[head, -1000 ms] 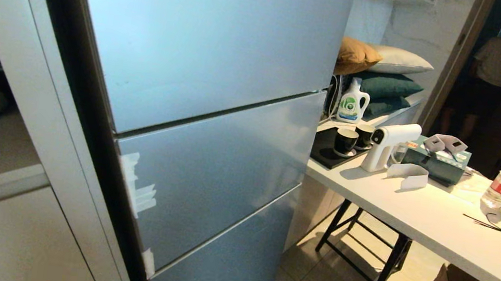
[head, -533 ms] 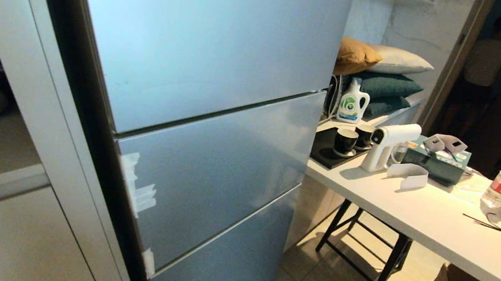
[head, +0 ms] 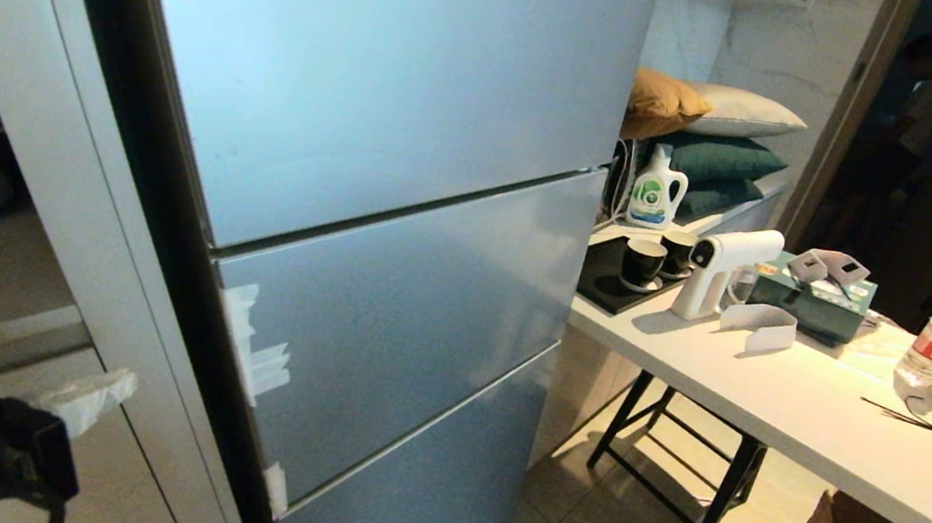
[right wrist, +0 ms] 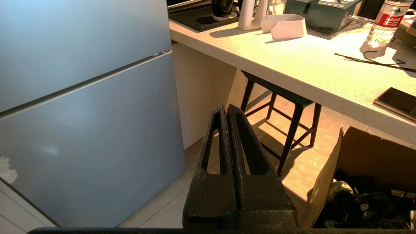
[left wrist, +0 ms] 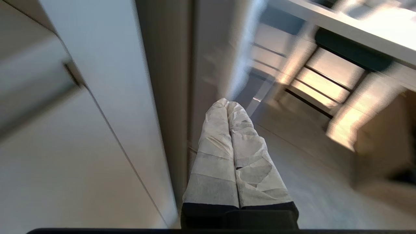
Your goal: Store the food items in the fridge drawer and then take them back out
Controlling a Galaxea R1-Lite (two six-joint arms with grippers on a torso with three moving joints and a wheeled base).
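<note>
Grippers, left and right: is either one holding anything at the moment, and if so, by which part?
Nothing is held. The left gripper and the right gripper are both shut with fingers pressed together, empty, near the closed fridge.

Left gripper (head: 83, 400) risen into view beside cabinet, person shifted in doorway

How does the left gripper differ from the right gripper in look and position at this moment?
The left gripper has fingers wrapped in white tape; the right gripper has bare black foam fingers. The left gripper is beside the silver-grey fridge, near its edge by the beige cabinet door; the right gripper points toward the floor by the white table. Both are shut and empty.
</note>
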